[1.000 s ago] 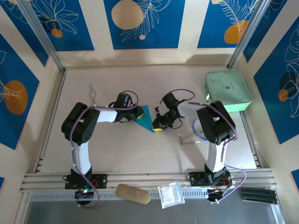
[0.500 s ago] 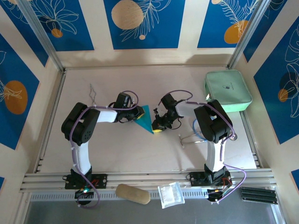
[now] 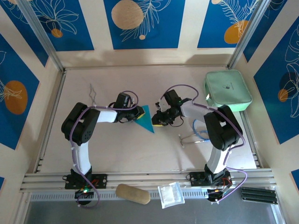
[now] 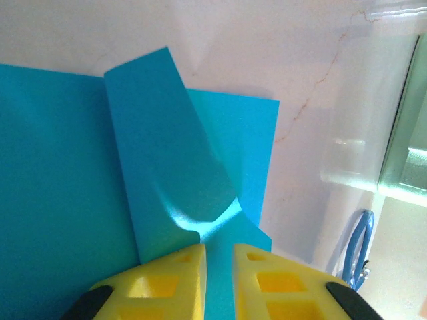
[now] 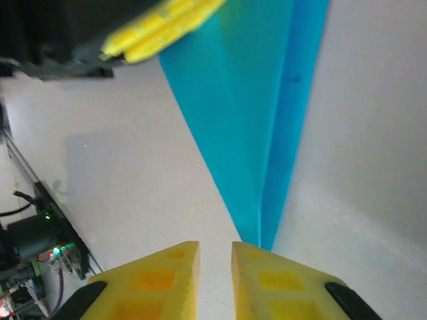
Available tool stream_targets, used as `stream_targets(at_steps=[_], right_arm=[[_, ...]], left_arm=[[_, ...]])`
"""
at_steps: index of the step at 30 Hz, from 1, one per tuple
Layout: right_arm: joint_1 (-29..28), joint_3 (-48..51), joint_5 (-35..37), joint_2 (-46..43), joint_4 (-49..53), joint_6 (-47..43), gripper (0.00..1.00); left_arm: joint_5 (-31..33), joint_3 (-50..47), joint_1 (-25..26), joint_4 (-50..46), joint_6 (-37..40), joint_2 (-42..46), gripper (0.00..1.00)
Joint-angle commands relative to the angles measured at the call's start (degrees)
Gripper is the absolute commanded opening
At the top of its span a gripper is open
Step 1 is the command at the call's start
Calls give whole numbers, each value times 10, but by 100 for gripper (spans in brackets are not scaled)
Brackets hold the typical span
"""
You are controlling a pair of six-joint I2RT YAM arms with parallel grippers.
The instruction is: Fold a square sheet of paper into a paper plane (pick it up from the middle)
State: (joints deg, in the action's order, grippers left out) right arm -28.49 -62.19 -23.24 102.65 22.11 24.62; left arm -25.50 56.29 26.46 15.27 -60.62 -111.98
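Note:
The square sheet of paper (image 3: 146, 119) is a teal-blue creased triangle with its point toward the near side, at the table's middle. In the left wrist view the paper (image 4: 80, 187) has a flap curling upward and runs between my yellow fingers. My left gripper (image 3: 137, 115) (image 4: 218, 250) is slightly open on its left part. In the right wrist view the paper (image 5: 247, 100) narrows to a tip ending at my right fingertip. My right gripper (image 3: 158, 122) (image 5: 215, 245) stands slightly open with bare table in the gap. The left gripper's fingers (image 5: 163, 23) stand slightly apart on the paper's left side.
A mint-green pouch (image 3: 227, 90) lies at the back right. A blue and white cable loop (image 3: 196, 133) lies near the right arm. A thin wire (image 3: 92, 93) lies at the back left. A tan oblong (image 3: 133, 193) and a clear plastic bag (image 3: 170, 194) sit on the front rail.
The right gripper's jaws have parted and released the paper's tip. The right arm's elbow has swung to the right. The left gripper still rests on the paper.

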Motion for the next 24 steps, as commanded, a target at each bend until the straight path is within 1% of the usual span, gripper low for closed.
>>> stream_targets(at_steps=[1,6,11,24], right_arm=[[-8,-16,-31,20,-8,12,17],[-13,-33,-48,58,-15,17,15],[-13,-32,-62,74,-9,11,14],[-14,-34,-65,108,17,-14,14]], left_arm=[[5,-9,-5,-10,-5,-12,19],[5,-9,-4,-10,-5,-13,18],[5,-9,-4,-13,-6,-13,18],[11,-15,-4,-8,-13,-18,18]])
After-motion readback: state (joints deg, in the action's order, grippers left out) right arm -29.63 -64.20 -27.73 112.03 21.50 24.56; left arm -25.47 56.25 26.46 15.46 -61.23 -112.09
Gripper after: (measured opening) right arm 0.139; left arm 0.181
